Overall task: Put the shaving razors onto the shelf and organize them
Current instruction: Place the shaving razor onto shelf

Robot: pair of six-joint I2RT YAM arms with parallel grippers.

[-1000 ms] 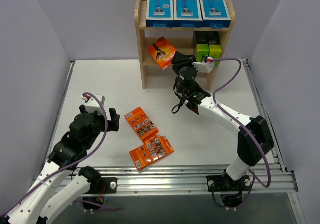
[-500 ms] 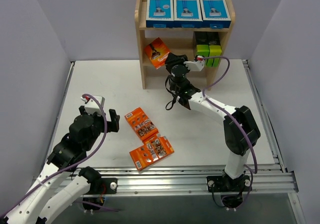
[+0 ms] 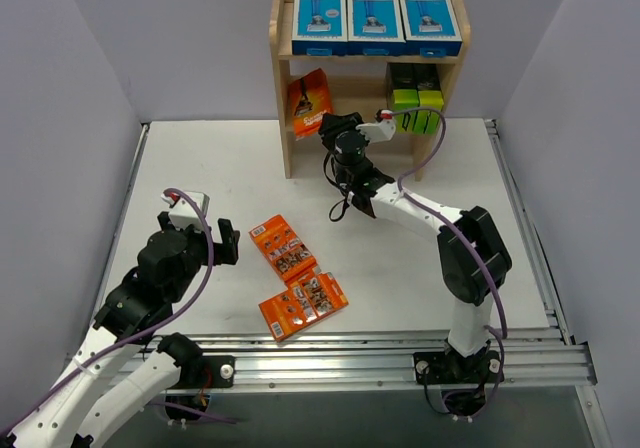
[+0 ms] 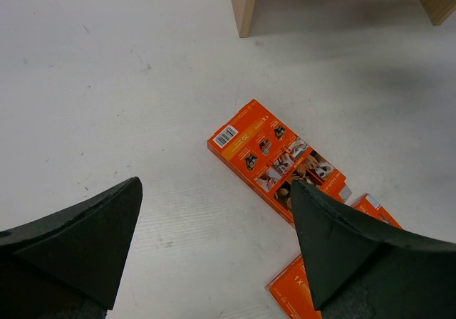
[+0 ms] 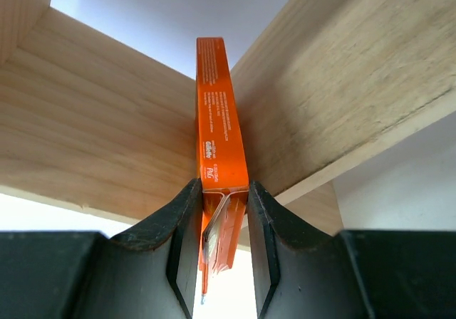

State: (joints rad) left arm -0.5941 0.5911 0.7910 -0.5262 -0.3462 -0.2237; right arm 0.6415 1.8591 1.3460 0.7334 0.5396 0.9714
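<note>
Orange pack (image 3: 311, 98) sits upper centre of the top view, pinched at its lower end by the right gripper (image 5: 223, 208). It stands on edge, slightly tilted, in the left part of the middle tier of the shelf (image 3: 283, 88), just right of the left side panel. In the right wrist view the pack is edge-on at frame centre. One finger presses each flat face, and wooden boards run close along both sides.

On the same tier the black-and-green boxes (image 3: 417, 93) stand at the right end, well apart from the pack. Three blue-and-white boxes (image 3: 371, 16) fill the top tier side by side, touching.

Print along the pack's narrow edge is too small to read.

More orange packs lie flat on the table (image 3: 200, 168), lower centre-left of the top view. There is a single pack (image 3: 283, 247) and just below it another, near the metal rail (image 3: 400, 353) at the table's front edge.

Left gripper (image 4: 215, 185) has its fingers spread wide and holds nothing. It hangs above the table just left of the upper pack. In the left wrist view that pack shows a barcode at its upper-left end and small product pictures, text unreadable. The right finger (image 4: 342, 255) partly hides the lower pack.
</note>
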